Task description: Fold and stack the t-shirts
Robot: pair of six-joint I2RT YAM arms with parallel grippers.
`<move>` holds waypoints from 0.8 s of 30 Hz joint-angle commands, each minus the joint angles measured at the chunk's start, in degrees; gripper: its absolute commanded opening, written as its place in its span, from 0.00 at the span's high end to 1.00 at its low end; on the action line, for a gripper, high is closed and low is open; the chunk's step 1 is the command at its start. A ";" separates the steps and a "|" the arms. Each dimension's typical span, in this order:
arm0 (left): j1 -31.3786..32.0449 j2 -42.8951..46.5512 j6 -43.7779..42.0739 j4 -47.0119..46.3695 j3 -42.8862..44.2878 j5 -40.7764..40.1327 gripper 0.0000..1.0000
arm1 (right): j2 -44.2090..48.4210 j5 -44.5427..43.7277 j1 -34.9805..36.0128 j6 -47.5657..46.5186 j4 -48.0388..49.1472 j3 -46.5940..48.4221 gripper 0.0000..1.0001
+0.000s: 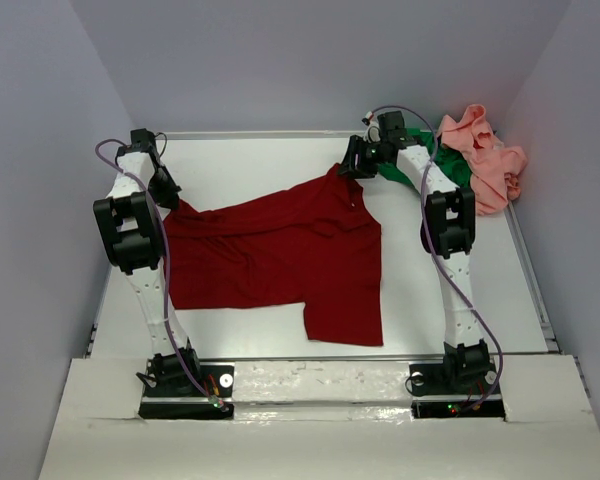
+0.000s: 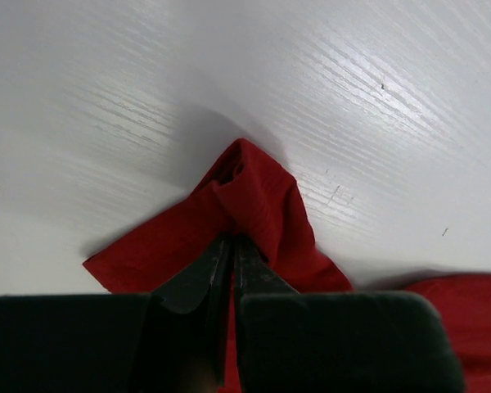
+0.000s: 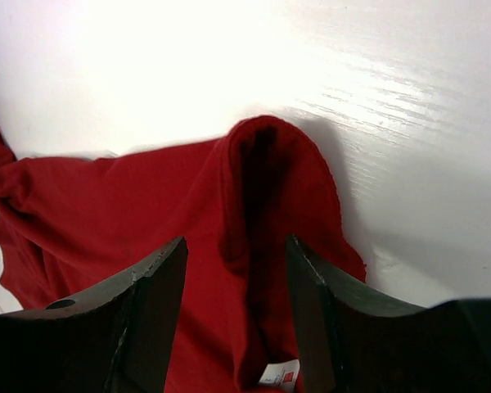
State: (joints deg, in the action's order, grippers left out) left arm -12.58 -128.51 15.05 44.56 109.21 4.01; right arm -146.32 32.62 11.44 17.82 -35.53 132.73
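Dark red t-shirt (image 1: 280, 250) spreads left-right; left tool (image 2: 231, 243) pinches it, right tool (image 3: 236, 246) gapes astride it.

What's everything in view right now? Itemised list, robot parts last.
dark red t-shirt: 1, dark red, spread over the middle of the table, far edge lifted at both ends
green t-shirt: 1, bright green, bunched at the far right, partly hidden behind the right arm
salmon pink t-shirt: 1, salmon pink, crumpled in the far right corner, against the green one
label: 1, white with red, on the red shirt
table: 1, white
walls: pale grey, around the table
left arm: 1, white and black
right arm: 1, white and black
left gripper: 1, black, shut on the red shirt's far left edge
right gripper: 1, black, jaws apart around a raised fold
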 commanded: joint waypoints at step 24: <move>-0.78 4.32 -1.60 2.47 -0.66 -1.99 0.85 | -2.39 4.73 0.34 4.32 4.77 2.62 0.61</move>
State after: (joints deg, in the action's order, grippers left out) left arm -12.69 -128.51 14.44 45.23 109.19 2.52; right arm -148.03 35.83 11.44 21.41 -33.76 134.06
